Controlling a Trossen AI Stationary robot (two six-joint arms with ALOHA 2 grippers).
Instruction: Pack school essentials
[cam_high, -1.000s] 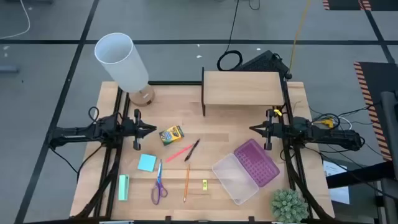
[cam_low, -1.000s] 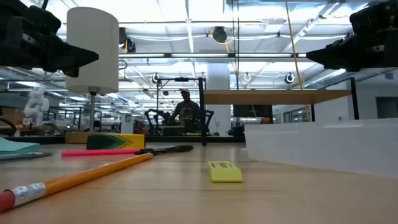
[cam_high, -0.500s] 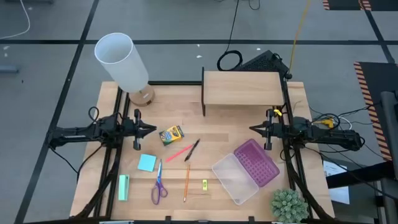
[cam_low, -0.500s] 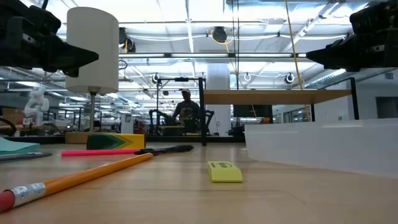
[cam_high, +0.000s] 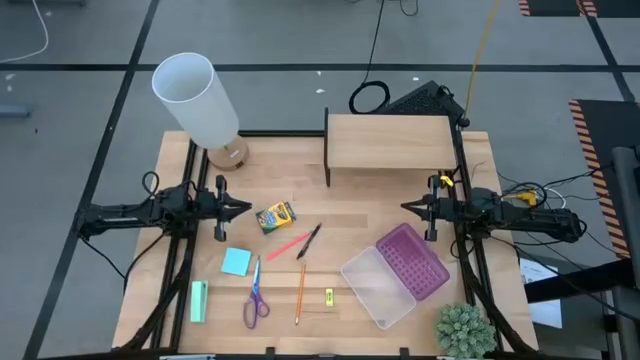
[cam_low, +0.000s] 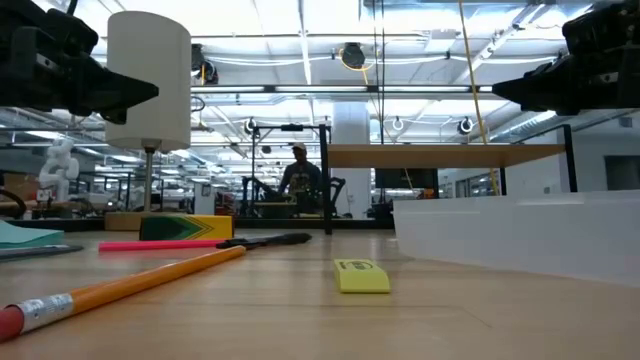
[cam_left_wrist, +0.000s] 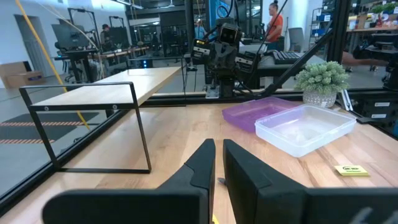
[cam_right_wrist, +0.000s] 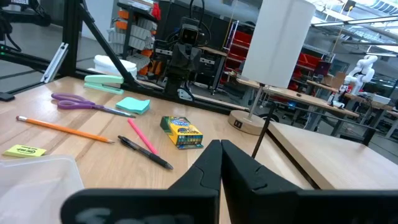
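The school essentials lie flat on the wooden table: yellow crayon box (cam_high: 275, 216), pink pen (cam_high: 287, 246), black pen (cam_high: 309, 241), light-blue note pad (cam_high: 236, 262), purple-handled scissors (cam_high: 254, 297), orange pencil (cam_high: 300, 293), tiny yellow piece (cam_high: 329, 296). My left gripper (cam_high: 246, 208) hovers shut at the table's left side, above and left of the crayon box. My right gripper (cam_high: 405, 207) hovers shut at the right side, beyond the clear box (cam_high: 379, 288). Neither touches anything.
An open clear box with a purple lid (cam_high: 413, 259) sits at the near right. A white lamp (cam_high: 197, 100) stands at the far left, a wooden shelf (cam_high: 388, 142) at the far middle, a small plant (cam_high: 464, 330) at the near right corner, a mint stapler (cam_high: 198, 301) at the near left.
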